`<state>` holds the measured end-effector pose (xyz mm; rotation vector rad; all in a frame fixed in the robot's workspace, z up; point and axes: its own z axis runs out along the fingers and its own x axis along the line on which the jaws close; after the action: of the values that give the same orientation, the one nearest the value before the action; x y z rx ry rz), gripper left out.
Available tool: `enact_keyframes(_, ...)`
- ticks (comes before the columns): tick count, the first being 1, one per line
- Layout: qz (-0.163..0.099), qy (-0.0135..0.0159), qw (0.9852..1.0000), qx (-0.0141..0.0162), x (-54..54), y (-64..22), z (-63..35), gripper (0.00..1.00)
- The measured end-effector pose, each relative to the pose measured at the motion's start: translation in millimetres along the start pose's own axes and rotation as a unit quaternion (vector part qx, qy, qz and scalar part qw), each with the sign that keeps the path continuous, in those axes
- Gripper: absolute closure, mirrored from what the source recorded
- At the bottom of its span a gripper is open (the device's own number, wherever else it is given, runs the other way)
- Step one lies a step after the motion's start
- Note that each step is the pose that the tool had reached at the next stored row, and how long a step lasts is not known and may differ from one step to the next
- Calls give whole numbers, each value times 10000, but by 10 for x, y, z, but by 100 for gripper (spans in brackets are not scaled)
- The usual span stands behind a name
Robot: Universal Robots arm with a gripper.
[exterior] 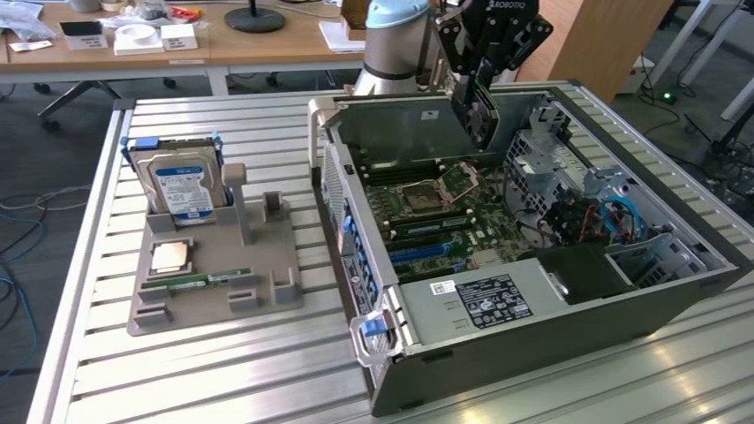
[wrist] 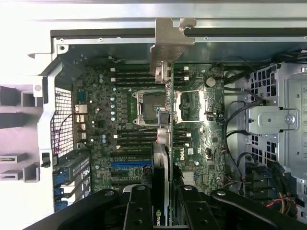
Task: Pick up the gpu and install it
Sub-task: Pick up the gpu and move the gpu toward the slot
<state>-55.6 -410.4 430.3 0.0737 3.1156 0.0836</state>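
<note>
The end effector [exterior: 476, 81] is pinched on the gpu [exterior: 482, 117]; the card is held upright, edge-on, above the motherboard [wrist: 120, 110] inside the open computer case [exterior: 531, 344]; a hard drive [exterior: 179, 184] is stood beside the case on the surface [exterior: 236, 371].

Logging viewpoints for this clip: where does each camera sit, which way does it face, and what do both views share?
Exterior view: off the arm, raised, looking down over the slatted table at the open computer case; the arm and its gripper, shut on the gpu, show above the case.
Wrist view: on the wrist, looking down past the fingers and the edge-on gpu onto the motherboard.
Shared: the case, the motherboard, the held gpu.
</note>
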Motion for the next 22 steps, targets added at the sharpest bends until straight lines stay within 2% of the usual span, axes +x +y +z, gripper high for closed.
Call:
enact_keyframes(6, -1, 0, 10000, 0, -12, 1, 0, 74)
enact_keyframes(17, -5, 0, 10000, 0, -186, 9, 4, 74)
enact_keyframes(22, -5, 0, 10000, 0, -190, 9, 5, 74)
